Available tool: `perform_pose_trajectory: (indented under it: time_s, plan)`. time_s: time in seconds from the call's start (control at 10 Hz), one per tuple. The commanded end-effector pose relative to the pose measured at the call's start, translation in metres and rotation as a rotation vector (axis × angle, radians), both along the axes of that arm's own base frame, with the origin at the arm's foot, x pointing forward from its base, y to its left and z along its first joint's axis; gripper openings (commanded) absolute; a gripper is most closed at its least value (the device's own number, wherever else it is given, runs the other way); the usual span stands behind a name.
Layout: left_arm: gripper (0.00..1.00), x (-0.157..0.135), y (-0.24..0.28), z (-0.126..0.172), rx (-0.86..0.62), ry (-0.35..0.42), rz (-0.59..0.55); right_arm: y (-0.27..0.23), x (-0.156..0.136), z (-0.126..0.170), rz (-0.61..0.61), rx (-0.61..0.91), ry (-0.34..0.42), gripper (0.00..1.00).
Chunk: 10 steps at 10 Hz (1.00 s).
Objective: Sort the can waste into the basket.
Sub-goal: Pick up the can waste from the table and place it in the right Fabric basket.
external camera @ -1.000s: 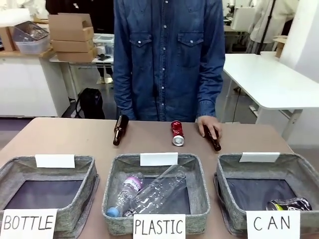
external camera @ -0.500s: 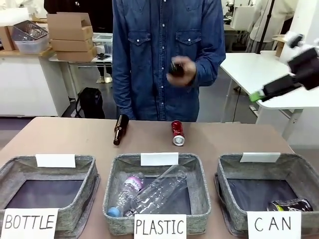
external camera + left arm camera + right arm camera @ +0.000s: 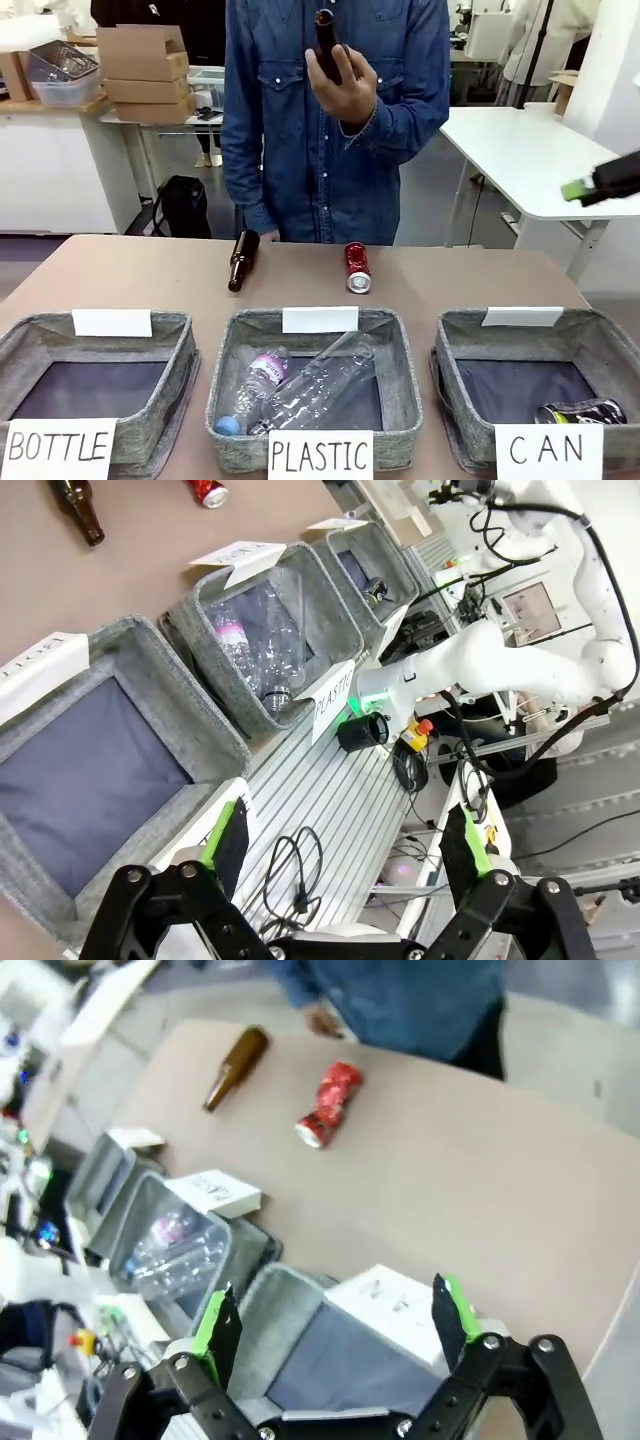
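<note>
The red can (image 3: 326, 1103) is seen lying on the table (image 3: 480, 1180), well ahead of the wide-spread right gripper (image 3: 335, 1318). The dark can (image 3: 580, 411) is found inside the basket (image 3: 606, 335). The left gripper (image 3: 345, 838) is spread wide too.

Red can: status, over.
Left, right jaws open, empty. Shiny red metal can on table; dark metal can in grey CAN basket. Brown glass bottle lies apart.

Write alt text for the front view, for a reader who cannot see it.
A person across the table holds up a brown bottle. On the table lie a second bottle and a red can; a dark can lies in the CAN basket.
</note>
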<state>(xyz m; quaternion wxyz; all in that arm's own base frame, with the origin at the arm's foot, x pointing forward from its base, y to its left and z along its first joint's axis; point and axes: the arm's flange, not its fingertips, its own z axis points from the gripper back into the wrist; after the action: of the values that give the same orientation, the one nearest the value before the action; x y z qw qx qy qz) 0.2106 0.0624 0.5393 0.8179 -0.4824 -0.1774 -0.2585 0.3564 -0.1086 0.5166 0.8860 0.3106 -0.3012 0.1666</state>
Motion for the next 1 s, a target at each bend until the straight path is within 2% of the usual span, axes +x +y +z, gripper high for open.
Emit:
perform_pose_trajectory:
  time_s: [0.0, 0.2, 0.3, 0.5, 0.6, 0.7, 0.9]
  plan:
    - [1.00, 0.000, 0.001, 0.001, -0.008, -0.017, -0.013, -0.011, -0.026, -0.010, -0.104, 0.017, 0.007, 1.00]
    - [1.00, 0.000, 0.001, 0.001, -0.008, -0.017, -0.013, 0.006, -0.006, -0.007, -0.070, -0.003, 0.003, 1.00]
    - [1.00, 0.000, 0.001, 0.001, -0.008, -0.017, -0.013, 0.034, 0.018, 0.003, -0.027, -0.036, -0.017, 1.00]
    - [1.00, 0.000, 0.001, 0.001, -0.008, -0.017, -0.013, 0.081, 0.050, 0.021, 0.103, -0.054, -0.075, 1.00]
    - [1.00, 0.000, 0.001, 0.001, -0.008, -0.017, -0.013, 0.092, 0.059, 0.024, 0.149, -0.074, -0.076, 1.00]
    - [1.00, 0.000, 0.001, 0.001, -0.008, -0.017, -0.013, 0.086, 0.056, 0.021, 0.159, -0.073, -0.078, 1.00]
    - [1.00, 0.000, 0.001, 0.001, -0.008, -0.017, -0.013, 0.037, 0.018, 0.001, 0.042, -0.019, -0.053, 1.00]
